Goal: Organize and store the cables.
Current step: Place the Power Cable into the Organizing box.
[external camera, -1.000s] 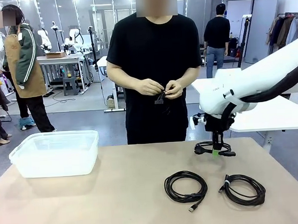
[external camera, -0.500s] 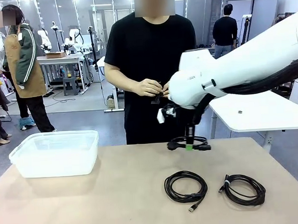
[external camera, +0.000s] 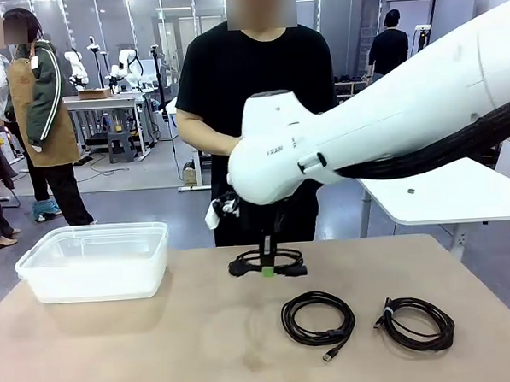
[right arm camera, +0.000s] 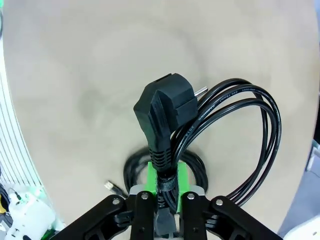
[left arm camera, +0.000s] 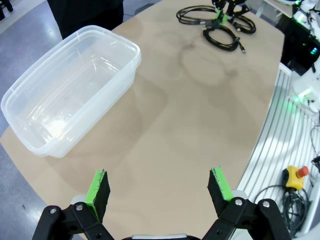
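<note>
A coiled power cable [right arm camera: 240, 120] is clamped below its plug [right arm camera: 167, 107] by the right gripper [external camera: 268, 268] over the middle of the table; two more cables [external camera: 318, 316] lie near its near right corner. The left gripper [left arm camera: 160, 192] is spread wide apart. Judged light and limp, the coils are best gripped where the loops bunch.

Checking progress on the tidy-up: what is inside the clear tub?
Nothing: the left wrist view shows the tub down to its bare floor. No part of its inside is covered.
</note>
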Motion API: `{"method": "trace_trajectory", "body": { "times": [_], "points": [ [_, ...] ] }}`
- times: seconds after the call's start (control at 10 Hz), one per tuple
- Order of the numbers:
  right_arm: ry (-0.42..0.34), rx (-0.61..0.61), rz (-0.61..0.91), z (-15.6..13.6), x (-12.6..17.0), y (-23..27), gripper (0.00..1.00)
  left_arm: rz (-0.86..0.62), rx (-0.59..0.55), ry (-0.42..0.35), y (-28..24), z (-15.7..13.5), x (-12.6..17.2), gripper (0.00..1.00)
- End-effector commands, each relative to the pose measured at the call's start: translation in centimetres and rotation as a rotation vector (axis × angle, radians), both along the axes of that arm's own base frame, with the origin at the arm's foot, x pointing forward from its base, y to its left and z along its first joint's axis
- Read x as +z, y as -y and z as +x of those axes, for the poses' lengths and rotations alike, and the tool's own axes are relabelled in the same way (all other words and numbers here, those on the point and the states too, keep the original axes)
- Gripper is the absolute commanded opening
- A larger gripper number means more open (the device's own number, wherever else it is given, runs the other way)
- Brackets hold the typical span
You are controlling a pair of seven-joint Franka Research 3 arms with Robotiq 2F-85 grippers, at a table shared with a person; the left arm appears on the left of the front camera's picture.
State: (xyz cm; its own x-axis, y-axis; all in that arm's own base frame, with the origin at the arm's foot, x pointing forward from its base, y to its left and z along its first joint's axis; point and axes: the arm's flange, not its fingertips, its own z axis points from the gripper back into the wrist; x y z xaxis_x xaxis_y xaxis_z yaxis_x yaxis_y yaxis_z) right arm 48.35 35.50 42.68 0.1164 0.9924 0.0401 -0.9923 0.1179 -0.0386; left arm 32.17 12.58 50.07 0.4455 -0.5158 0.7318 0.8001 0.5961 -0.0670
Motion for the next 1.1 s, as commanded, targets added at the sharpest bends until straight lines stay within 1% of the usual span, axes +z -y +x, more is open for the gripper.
{"method": "trace_trajectory", "body": {
  "times": [0.0, 0.1, 0.2, 0.4, 0.7, 0.8, 0.9, 1.0],
  "points": [
    [-0.007, 0.034, -0.009, 1.0, -2.3, -1.3, 0.03, -0.008, -0.013, 0.011, -0.2, 0.0, -0.1, 1.0],
    [-0.029, 0.044, -0.019, 1.1, -3.6, -1.9, 0.03, -0.008, -0.013, 0.011, -0.2, 0.0, -0.1, 1.0],
    [-0.061, 0.054, -0.007, 1.1, -4.9, -2.4, 0.03, -0.008, -0.013, 0.011, -0.2, 0.0, -0.1, 1.0],
    [-0.097, 0.083, 0.028, 1.1, -7.5, -3.5, 0.03, -0.008, -0.013, 0.011, -0.2, 0.0, -0.1, 1.0],
    [-0.147, 0.092, 0.055, 0.4, -9.3, -4.0, 0.03, -0.008, -0.013, 0.011, -0.2, 0.0, -0.1, 1.0],
    [-0.163, 0.079, 0.062, 0.1, -9.5, -3.9, 0.26, -0.008, -0.013, 0.011, -0.2, 0.0, -0.1, 1.0],
    [-0.167, 0.072, 0.063, -0.1, -9.6, -3.8, 0.39, -0.008, -0.013, 0.011, -0.2, 0.0, -0.1, 1.0],
    [-0.169, 0.065, 0.07, -0.1, -9.7, -3.5, 0.62, -0.008, -0.013, 0.011, -0.2, 0.0, -0.1, 1.0]
  ]
}}
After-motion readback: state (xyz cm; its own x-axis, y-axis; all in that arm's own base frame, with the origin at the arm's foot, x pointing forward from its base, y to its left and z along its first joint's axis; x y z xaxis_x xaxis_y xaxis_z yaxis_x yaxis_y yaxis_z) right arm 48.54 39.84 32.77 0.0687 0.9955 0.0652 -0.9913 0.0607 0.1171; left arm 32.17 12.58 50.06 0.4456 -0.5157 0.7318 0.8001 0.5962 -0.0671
